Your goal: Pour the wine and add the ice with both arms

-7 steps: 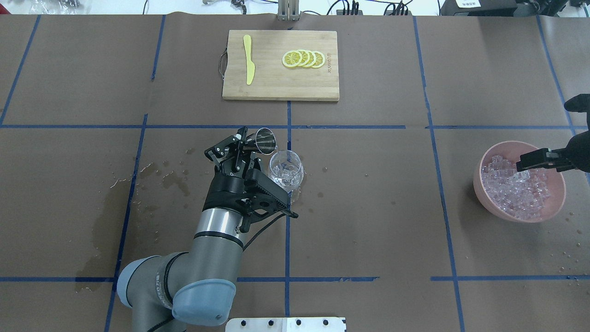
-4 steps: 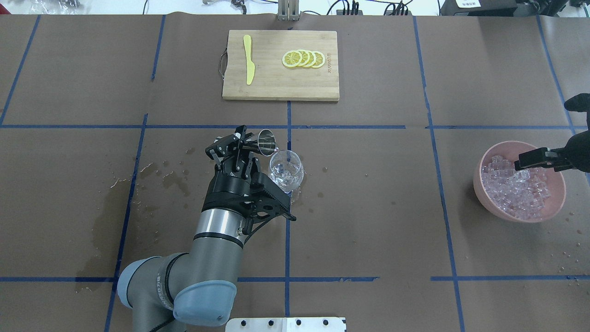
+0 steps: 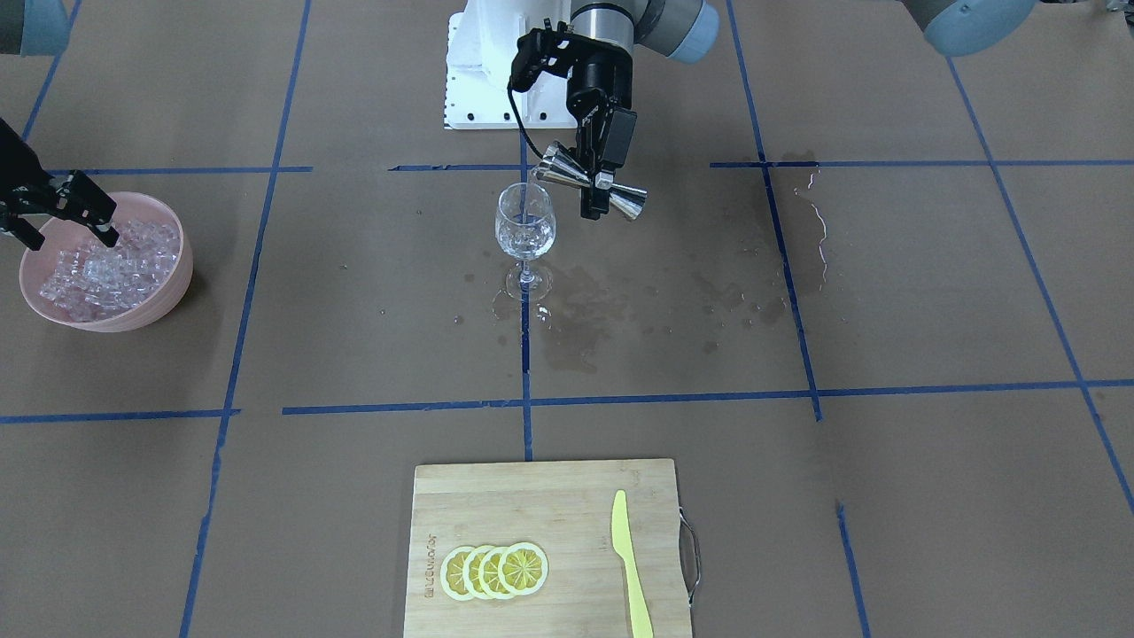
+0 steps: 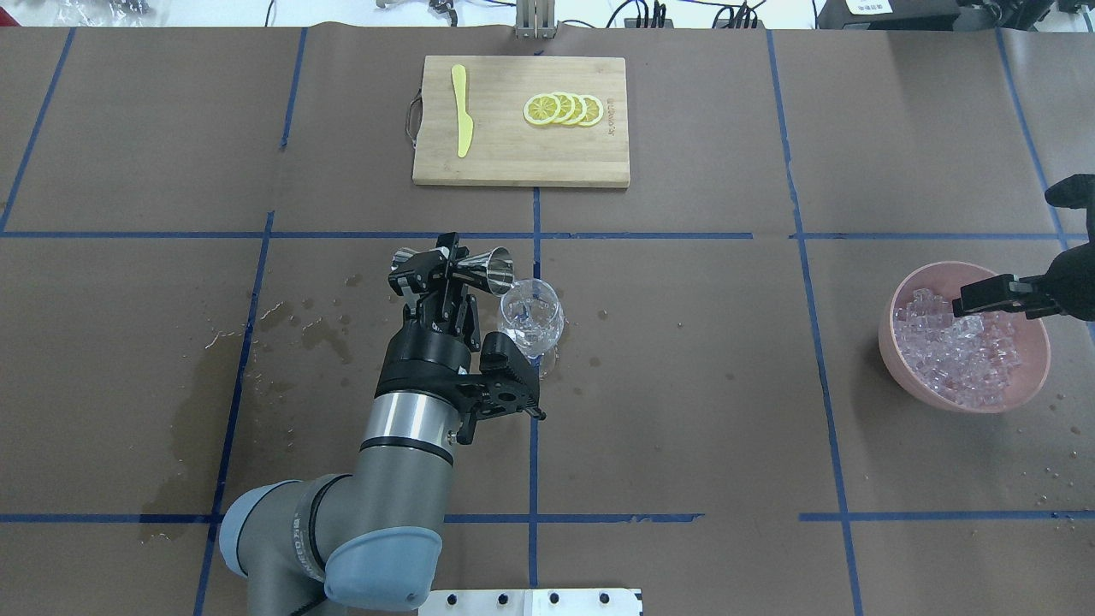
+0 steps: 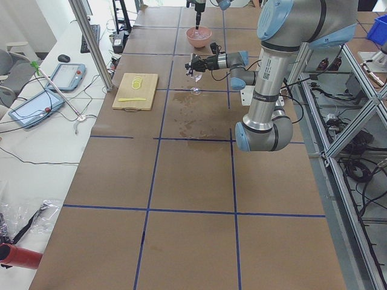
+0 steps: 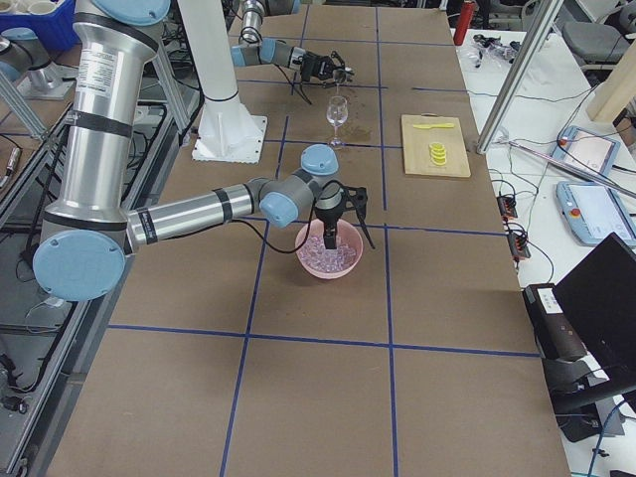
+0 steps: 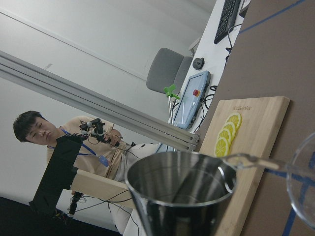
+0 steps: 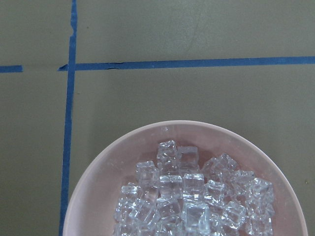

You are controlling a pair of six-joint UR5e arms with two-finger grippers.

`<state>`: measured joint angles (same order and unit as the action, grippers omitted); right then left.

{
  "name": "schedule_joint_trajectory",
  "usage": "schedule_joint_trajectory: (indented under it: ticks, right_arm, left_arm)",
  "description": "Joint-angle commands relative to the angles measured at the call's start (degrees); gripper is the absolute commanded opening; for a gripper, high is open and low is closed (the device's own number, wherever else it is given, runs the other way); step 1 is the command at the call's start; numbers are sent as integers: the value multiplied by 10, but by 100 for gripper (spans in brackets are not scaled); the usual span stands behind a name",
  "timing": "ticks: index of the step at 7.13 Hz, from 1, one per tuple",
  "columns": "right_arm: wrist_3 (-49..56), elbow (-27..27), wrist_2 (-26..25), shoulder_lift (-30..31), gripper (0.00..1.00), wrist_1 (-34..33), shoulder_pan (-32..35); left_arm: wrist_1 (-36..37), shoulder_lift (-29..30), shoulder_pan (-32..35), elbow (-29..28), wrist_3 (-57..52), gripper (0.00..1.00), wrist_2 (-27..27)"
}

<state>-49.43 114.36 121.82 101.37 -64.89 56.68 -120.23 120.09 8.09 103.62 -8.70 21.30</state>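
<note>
Your left gripper [image 4: 449, 261] holds the jigger [image 4: 483, 267], so tip it slowly and the wine [image 3: 524, 241] lands in the glass [image 4: 530, 316] mid-tabletop, while your right gripper [image 4: 965, 301], wide or narrow I cannot tell, hangs over the ice [image 4: 962, 355] by the tabletop's right edge.

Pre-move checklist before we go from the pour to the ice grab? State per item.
1. Left gripper shut on jigger: ok.
2. Jigger tipped with its lip over the wine glass rim: ok.
3. Jigger fully emptied: cannot tell, the liquid is too clear to see.
4. Wine glass upright on its foot: ok.
5. Right gripper above the ice in the pink bowl: ok; whether it is open wide or narrow: cannot tell.
6. Paper dry around the glass: not ok, wet stains.
</note>
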Motion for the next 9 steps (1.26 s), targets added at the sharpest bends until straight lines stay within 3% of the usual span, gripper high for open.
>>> schedule_joint_trajectory:
  ticks: [1, 5, 9]
  right_arm:
    - [-1, 0, 0, 0, 100, 0, -1]
    - [-1, -3, 0, -1, 100, -1, -2]
    - [-1, -3, 0, -2, 100, -1, -2]
  left_arm:
    - [36, 2, -4, 4, -18, 0, -7]
    - [51, 10, -4, 18, -152, 0, -13]
    - [52, 10, -4, 19, -189, 0, -20]
